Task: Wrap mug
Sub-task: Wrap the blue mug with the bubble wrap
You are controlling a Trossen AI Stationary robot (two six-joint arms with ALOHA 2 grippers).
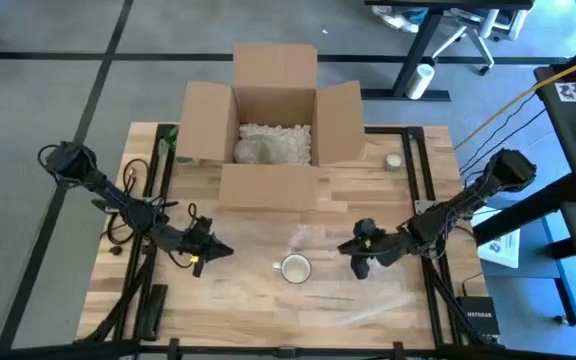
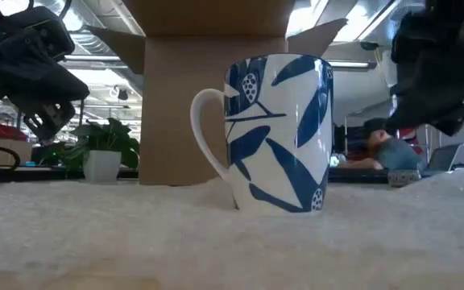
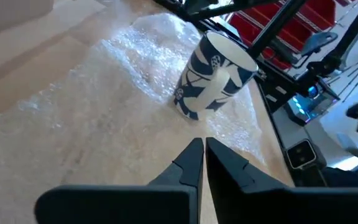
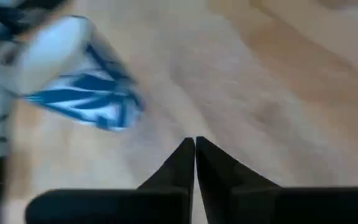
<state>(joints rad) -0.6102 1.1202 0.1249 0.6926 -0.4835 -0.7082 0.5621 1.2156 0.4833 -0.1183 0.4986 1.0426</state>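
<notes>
While the white, blue-leafed ceramic mug [image 1: 295,268] stands upright on clear bubble wrap [image 1: 320,250], both grippers, left [image 1: 211,252] and right [image 1: 352,247], hover pressed together; pinch a wrap edge first.

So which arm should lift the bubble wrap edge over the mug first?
Probably the right. Its hand hovers closed beside the mug, over the bubble wrap spreading toward that side. The left hand, also closed, sits slightly farther away, near the sheet's edge.
</notes>
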